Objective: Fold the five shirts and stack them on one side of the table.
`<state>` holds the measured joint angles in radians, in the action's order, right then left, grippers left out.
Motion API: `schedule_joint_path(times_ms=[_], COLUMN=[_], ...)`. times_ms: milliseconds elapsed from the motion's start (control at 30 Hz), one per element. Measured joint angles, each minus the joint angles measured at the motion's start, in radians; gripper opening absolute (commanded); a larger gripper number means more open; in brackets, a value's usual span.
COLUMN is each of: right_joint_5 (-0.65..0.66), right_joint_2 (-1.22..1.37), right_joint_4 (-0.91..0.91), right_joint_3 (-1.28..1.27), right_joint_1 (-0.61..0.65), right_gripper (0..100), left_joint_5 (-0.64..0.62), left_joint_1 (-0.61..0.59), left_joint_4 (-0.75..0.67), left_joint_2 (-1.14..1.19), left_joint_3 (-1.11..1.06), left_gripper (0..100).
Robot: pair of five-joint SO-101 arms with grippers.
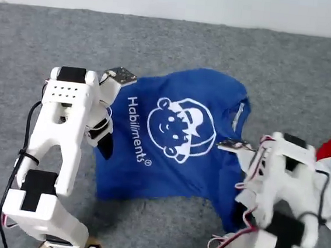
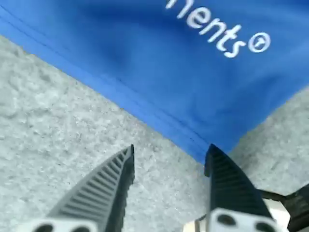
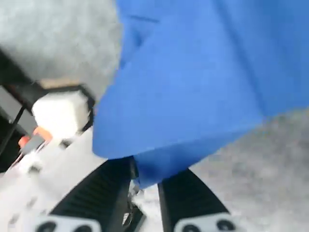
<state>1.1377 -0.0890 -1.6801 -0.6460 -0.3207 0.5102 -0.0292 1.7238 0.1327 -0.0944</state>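
Blue shirt (image 1: 169, 142) lies spread on the counter (image 1: 45, 36), its edge pinched thinly in the right hand (image 3: 147, 176). That pinch could slip under a pull, and the left hand (image 2: 171, 151), wide with tips just short of the hem, could close on bare counter. The shirt's long axis runs across the counter, collar apparently toward the right hand, hem toward the left.
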Motion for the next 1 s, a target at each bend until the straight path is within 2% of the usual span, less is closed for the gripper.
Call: schedule_joint_path(times_ms=[100,267,333,533,600,667,833,1000], right_joint_5=[0.078,0.141,0.146,0.132,0.129,0.118,-0.043,-0.301], right_joint_2=[-0.098,-0.207,-0.236,-0.354,-0.41,-0.45,-0.451,-0.288], right_joint_4=[-0.069,-0.072,-0.072,-0.072,-0.072,-0.071,0.057,0.367], right_joint_3=[-0.014,-0.153,-0.17,-0.172,-0.129,-0.068,0.048,0.098], right_joint_1=[-0.035,-0.063,-0.046,-0.032,-0.028,-0.011,0.06,0.163], right_gripper=[0.9,2.4,8.9,40.0,44.1,43.7,41.1,35.1], left_joint_5=[0.0,0.0,0.0,0.0,0.0,0.0,-0.003,-0.008], left_joint_1=[0.0,0.0,0.0,0.0,0.0,0.0,0.0,0.0], left_joint_4=[0.0,0.0,0.0,0.0,0.0,0.0,0.0,0.0], left_joint_2=[0.0,0.0,0.0,0.0,0.0,0.0,0.0,0.0], left_joint_3=[-0.005,-0.005,-0.005,-0.005,-0.005,-0.005,-0.005,-0.005], left_gripper=[22,22,22,22,22,22,22,22])
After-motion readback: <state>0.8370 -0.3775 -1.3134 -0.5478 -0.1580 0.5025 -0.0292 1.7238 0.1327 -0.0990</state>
